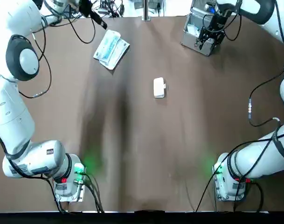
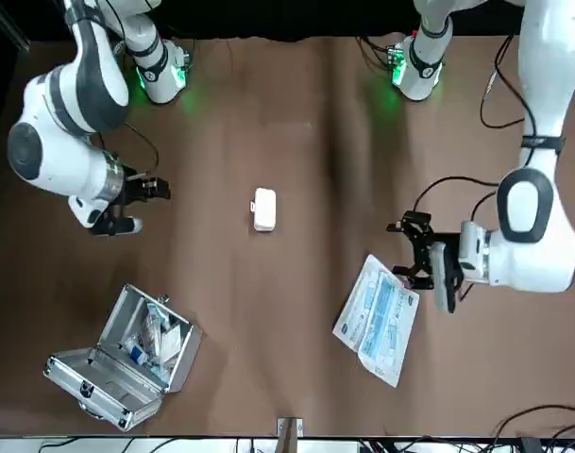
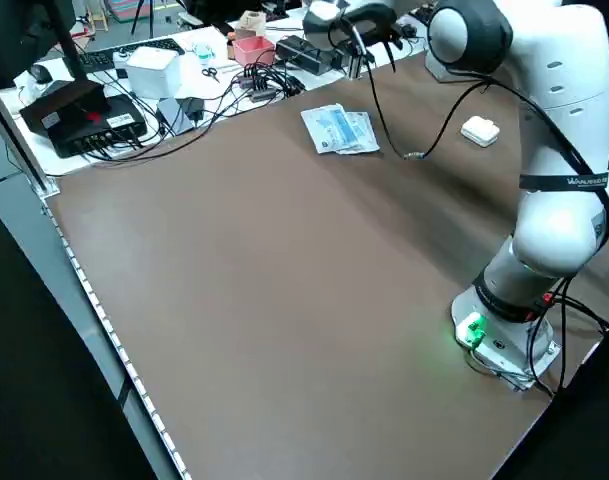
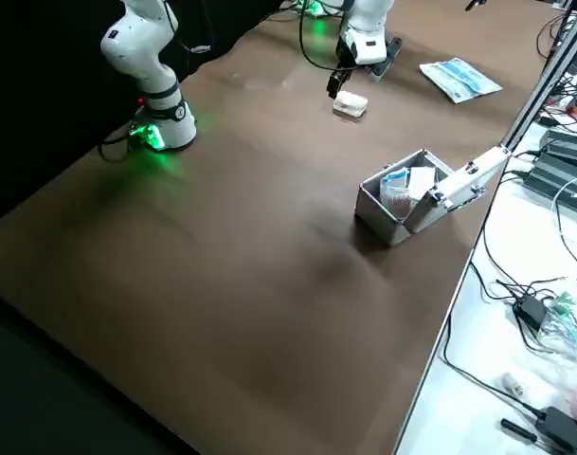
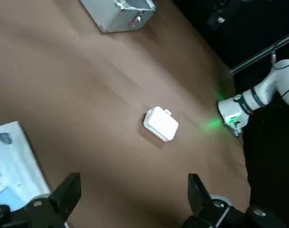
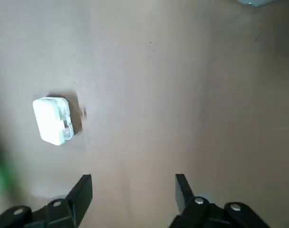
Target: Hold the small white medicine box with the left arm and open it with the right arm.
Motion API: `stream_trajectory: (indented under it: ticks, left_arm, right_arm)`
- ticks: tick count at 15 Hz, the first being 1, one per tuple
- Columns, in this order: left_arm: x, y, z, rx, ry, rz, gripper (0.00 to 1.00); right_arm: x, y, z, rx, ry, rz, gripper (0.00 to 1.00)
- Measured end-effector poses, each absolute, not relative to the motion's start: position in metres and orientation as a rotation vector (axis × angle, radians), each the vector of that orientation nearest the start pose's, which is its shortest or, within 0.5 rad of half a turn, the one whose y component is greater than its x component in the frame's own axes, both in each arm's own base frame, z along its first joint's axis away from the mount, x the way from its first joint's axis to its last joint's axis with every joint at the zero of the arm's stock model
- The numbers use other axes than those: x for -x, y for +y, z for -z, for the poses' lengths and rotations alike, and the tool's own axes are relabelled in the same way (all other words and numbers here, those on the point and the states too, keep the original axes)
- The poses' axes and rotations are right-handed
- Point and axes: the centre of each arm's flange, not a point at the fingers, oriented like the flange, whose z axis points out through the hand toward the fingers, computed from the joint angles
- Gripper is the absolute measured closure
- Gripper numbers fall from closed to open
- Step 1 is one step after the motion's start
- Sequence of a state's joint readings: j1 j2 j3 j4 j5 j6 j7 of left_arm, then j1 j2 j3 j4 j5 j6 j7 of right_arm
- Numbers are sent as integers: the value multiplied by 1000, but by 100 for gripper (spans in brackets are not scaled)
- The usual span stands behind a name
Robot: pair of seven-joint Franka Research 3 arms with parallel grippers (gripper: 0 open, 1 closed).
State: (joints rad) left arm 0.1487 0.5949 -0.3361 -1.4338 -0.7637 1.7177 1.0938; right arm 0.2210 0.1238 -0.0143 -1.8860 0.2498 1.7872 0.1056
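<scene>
The small white medicine box (image 1: 159, 87) lies flat near the middle of the table (image 1: 132, 154), on its own, with nothing touching it. My left hand (image 2: 414, 250) hangs above the far left part of the table, just beside a blue and white packet (image 2: 379, 316). Its fingers are spread wide and hold nothing. My right hand (image 2: 143, 208) is out at the far right, near an open metal case (image 2: 126, 359). It too is wide open and empty. Both hands are well apart from the box, so I judge that the holding step has not yet begun and I am only at the approach.

Next I need to bring the left hand over the box and close on its two short ends, firmly enough to pin it. A small tab on the box points toward my right side. I take that for the opening edge, so the left fingers should stay clear of it for the right hand.
</scene>
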Motion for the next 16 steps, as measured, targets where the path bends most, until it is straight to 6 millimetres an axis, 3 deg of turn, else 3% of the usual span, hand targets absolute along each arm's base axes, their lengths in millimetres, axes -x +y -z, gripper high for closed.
stream_trajectory:
  ticks: [7, 12, 16]
  left_arm:
    - [-669, -181, -289, -1558, -1220, -379, 0]
    - [-644, -204, -222, -1292, -1348, -551, 0]
    - [-623, -238, -187, -1049, -1480, -699, 0]
  right_arm:
    - [-553, 190, -383, 2852, -86, -381, 21]
    - [-558, 193, -364, 2797, -170, -373, 20]
    - [-561, 201, -334, 2726, -185, -392, 18]
